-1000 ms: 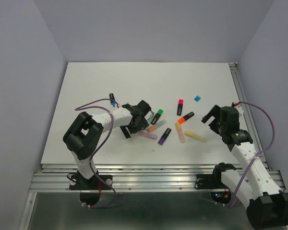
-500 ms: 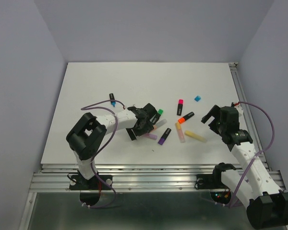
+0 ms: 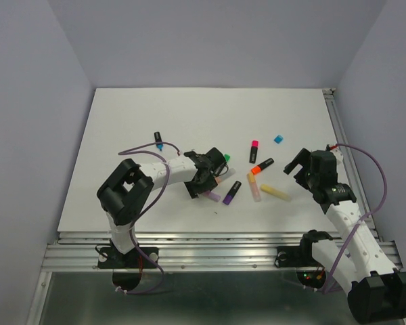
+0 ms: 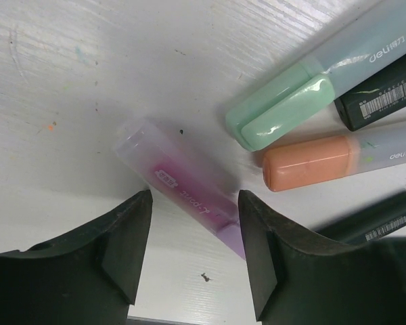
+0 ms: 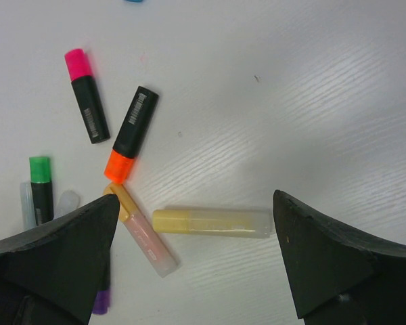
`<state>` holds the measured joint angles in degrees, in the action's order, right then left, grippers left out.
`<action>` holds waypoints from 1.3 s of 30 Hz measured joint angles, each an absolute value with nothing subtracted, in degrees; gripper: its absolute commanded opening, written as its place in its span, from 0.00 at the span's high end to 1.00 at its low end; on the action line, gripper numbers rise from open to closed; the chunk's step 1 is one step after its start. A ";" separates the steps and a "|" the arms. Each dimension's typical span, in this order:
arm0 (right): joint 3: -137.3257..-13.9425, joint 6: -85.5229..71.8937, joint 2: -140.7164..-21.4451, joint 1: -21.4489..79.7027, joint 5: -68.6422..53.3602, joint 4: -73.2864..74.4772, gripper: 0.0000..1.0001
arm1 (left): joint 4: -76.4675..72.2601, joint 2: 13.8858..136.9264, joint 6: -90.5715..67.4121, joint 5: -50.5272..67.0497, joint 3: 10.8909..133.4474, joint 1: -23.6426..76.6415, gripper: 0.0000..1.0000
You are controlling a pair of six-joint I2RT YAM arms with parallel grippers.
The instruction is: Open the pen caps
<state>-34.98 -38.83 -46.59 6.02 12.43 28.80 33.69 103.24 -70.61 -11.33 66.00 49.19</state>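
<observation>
Left wrist view has our left claw (image 4: 193, 203) partly spread and straddling the pastel purple pen (image 4: 169, 172). The pen lies slanted on the desk (image 4: 88, 68) between the fingers (image 4: 125, 250). One finger looks to be touching the barrel and the other has a sliver of desk beside it, so we wouldn't call it a pinch yet. That pen's lilac cap (image 4: 231, 233) is at the end tucked against a finger and seems to be on. Just beside it are a mint cap (image 4: 284, 112) and a peach cap (image 4: 308, 162), both seated on their pens. Over on the right, our right claw (image 5: 195, 200) is spread wide with nothing in it, hanging over the yellow pen (image 5: 213, 222). Its camera shows a pink cap (image 5: 76, 64), an orange cap (image 5: 118, 166) and a green cap (image 5: 39, 168), all on black barrels. The only thing that looks done is a loose blue cap (image 3: 278, 139) lying alone toward the far right. A small black pen (image 3: 159, 140) to the left of the clump may be showing a bare blue tip, but it's too tiny for us to say. So our read is one cap off at most and nearly everything still to do. The step in hand looks like grabbing the purple pen so its cap can be pulled.
</observation>
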 measured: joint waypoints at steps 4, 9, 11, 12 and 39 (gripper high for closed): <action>-34.98 -38.83 -46.59 6.02 12.43 28.80 0.00 | 33.61 103.24 -70.57 -11.18 65.71 49.17 0.43; -34.98 -38.83 -46.59 6.02 12.43 28.80 0.00 | 30.83 100.68 -71.18 -11.42 61.80 49.12 0.54; -34.98 -38.83 -46.59 6.02 12.43 28.80 0.00 | 29.63 99.46 -71.53 -11.46 60.18 49.08 0.61; -34.98 -38.83 -46.59 6.02 12.43 28.80 0.00 | 29.26 99.09 -71.70 -11.44 59.59 49.06 0.72; -33.23 -29.56 -43.13 15.46 -24.56 18.28 0.00 | 22.00 70.74 -65.04 -20.64 52.71 50.30 1.00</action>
<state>-33.23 -29.56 -43.13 15.46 -24.56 18.28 22.00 70.74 -65.04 -20.64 52.71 50.30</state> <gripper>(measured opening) 0.999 0.324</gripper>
